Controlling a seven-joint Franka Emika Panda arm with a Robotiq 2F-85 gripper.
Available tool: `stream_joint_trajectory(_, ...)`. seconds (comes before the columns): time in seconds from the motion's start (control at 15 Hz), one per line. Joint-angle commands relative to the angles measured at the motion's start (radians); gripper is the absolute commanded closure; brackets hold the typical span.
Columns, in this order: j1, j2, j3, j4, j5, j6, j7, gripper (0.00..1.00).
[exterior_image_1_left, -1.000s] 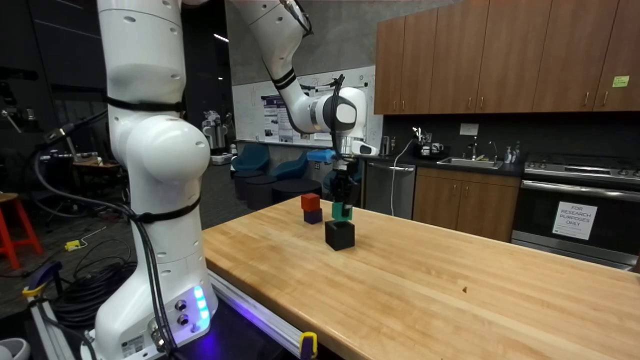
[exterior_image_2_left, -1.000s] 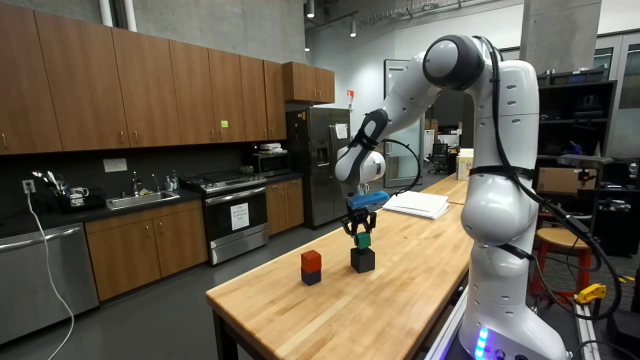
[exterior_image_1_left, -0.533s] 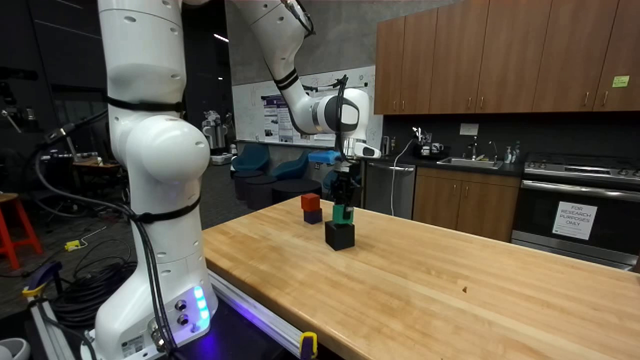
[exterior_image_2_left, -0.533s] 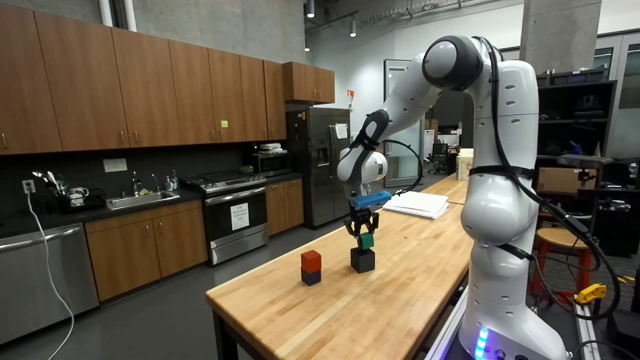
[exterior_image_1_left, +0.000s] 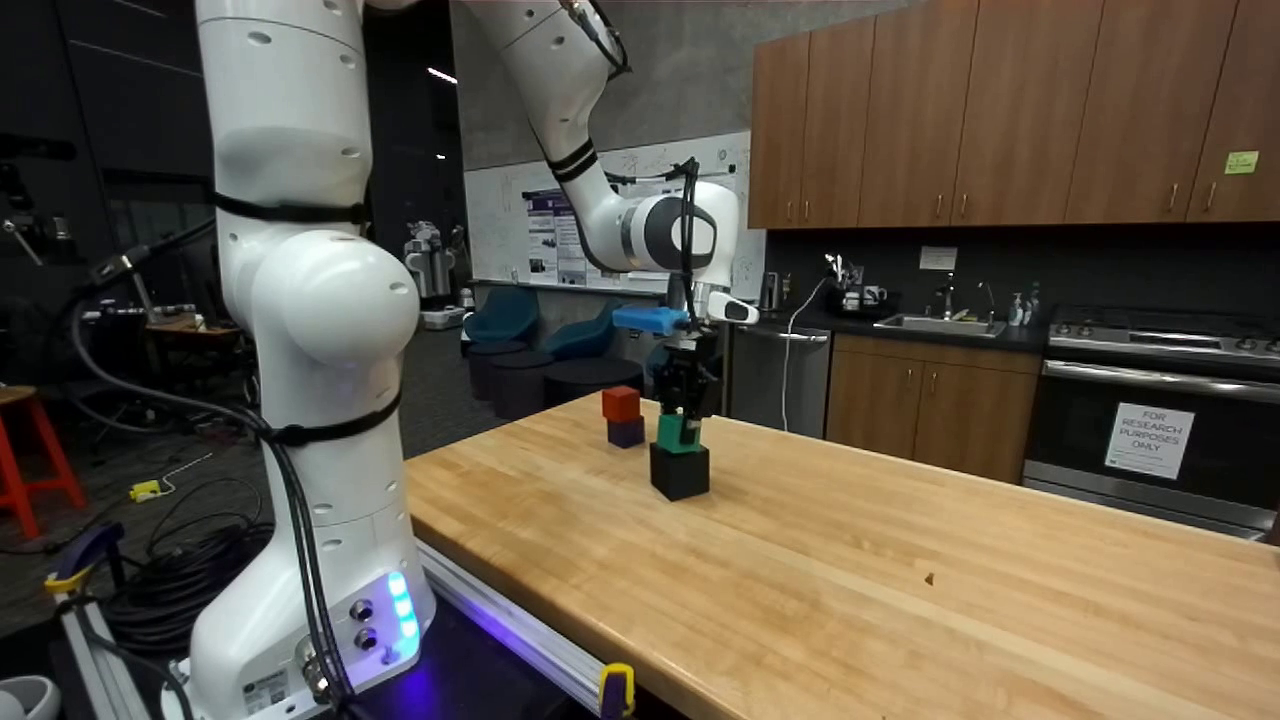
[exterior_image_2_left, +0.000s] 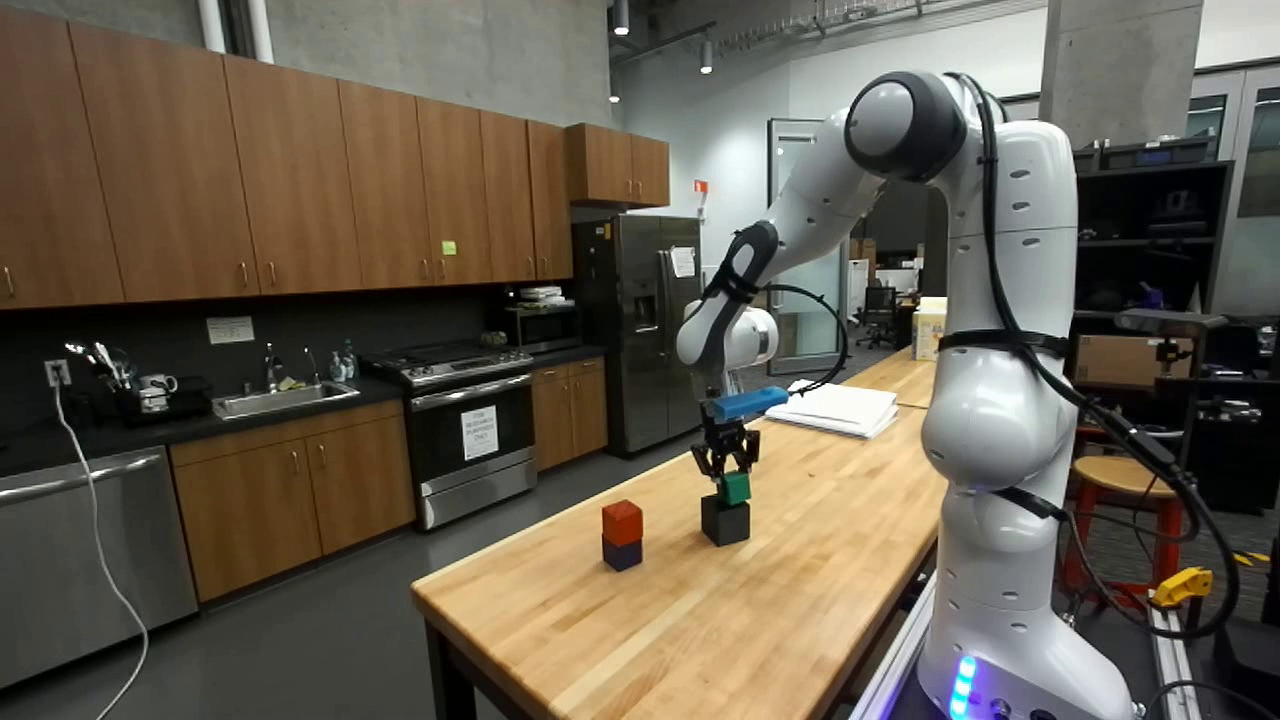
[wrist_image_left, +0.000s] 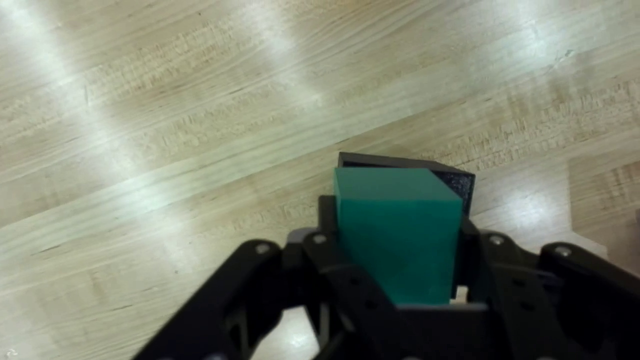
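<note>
My gripper (wrist_image_left: 397, 220) is shut on a green cube (wrist_image_left: 400, 250), with one finger against each side of it. The cube also shows in both exterior views (exterior_image_1_left: 670, 436) (exterior_image_2_left: 736, 488). It is right over the top of a black box (exterior_image_1_left: 680, 473), which stands on the wooden table. In the wrist view the black box (wrist_image_left: 457, 182) shows a rim and dark inner wall behind the cube, and seems open at the top. Most of its top is hidden by the cube. I cannot tell whether the cube touches the box.
A red cube (exterior_image_1_left: 621, 404) is stacked on a dark purple cube (exterior_image_1_left: 626, 432) beside the black box, nearer the table's end. White papers (exterior_image_2_left: 835, 408) lie farther along the table (exterior_image_2_left: 640, 640). A yellow clamp (exterior_image_1_left: 617, 685) is at the table's edge near the robot base.
The green cube and gripper have moved down a little and shifted slightly sideways over the black box. The gripper has turned slightly. The black box and the red and purple cubes have not moved.
</note>
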Motion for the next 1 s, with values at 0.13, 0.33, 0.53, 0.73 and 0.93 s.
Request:
stream_joint_trajectory(0.13,-0.007,-0.017,0.003,-0.018,0.047,0.019,-0.075,0.76)
stream_joint_trajectory(0.33,-0.008,-0.011,0.004,-0.02,0.064,0.025,-0.1,0.76)
stream_joint_trajectory(0.53,-0.007,-0.008,0.006,-0.022,0.088,0.035,-0.126,0.76)
stream_joint_trajectory(0.73,-0.003,-0.005,0.01,-0.023,0.091,0.046,-0.131,0.76)
stream_joint_trajectory(0.93,-0.003,0.002,0.011,-0.025,0.078,0.069,-0.125,0.76)
